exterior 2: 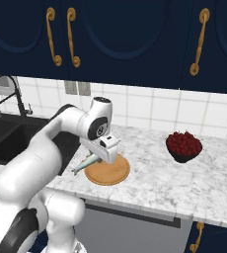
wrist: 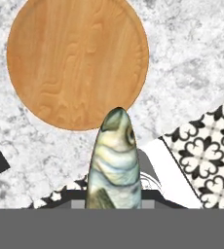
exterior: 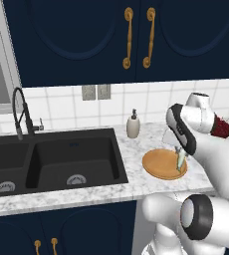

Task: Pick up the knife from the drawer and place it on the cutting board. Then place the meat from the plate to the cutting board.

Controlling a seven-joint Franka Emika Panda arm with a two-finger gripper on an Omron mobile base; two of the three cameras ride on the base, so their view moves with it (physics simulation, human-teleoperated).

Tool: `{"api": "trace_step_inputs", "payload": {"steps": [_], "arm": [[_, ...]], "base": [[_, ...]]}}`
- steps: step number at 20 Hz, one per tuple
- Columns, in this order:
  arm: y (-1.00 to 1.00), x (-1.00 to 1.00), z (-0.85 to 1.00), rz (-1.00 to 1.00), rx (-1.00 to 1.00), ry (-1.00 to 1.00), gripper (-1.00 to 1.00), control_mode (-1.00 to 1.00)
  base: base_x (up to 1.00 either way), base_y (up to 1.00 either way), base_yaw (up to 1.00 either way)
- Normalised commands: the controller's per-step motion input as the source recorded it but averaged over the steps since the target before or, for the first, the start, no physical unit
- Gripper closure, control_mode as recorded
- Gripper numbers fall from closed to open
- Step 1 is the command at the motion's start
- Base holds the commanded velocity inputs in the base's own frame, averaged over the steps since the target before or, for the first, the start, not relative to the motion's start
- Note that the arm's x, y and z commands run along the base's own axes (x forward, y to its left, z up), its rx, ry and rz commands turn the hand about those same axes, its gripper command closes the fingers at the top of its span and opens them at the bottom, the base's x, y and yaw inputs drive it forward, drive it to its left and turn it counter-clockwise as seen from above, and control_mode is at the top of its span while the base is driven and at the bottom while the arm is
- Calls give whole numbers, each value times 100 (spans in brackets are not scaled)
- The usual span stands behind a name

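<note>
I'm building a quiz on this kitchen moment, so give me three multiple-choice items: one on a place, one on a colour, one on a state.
1. Where is the meat?
A. in the sink
B. lifted above the plate
C. in the bowl
2. What colour are the cabinet handles?
A. brass
B. white
C. red
3. How are the fingers?
A. wide open, holding nothing
B. shut on the soap bottle
C. shut on the meat

Answers: 1 B, the hand view shows the fish above the counter with the bare plate beyond it. 2 A, they gleam gold on navy doors. 3 C, the fish hangs from the gripper.
</note>
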Motion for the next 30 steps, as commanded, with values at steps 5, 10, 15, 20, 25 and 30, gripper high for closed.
{"api": "trace_step_inputs", "payload": {"steps": [5, 10, 15, 20, 25, 30], "arm": [[19, -61, 62, 0, 0, -3, 100, -100], [22, -62, 42, 1, 0, -7, 100, -100], [12, -34, 14, 1, 0, -5, 100, 100], [0, 0, 0, 0, 0, 0, 100, 100], [0, 0, 0, 0, 0, 0, 100, 100], [0, 0, 0, 0, 0, 0, 100, 100]], "base": [[0, 0, 0], [0, 0, 0], [-60, 18, 2], [-95, 84, 7], [-50, 100, 11], [2, 100, 9]]}}
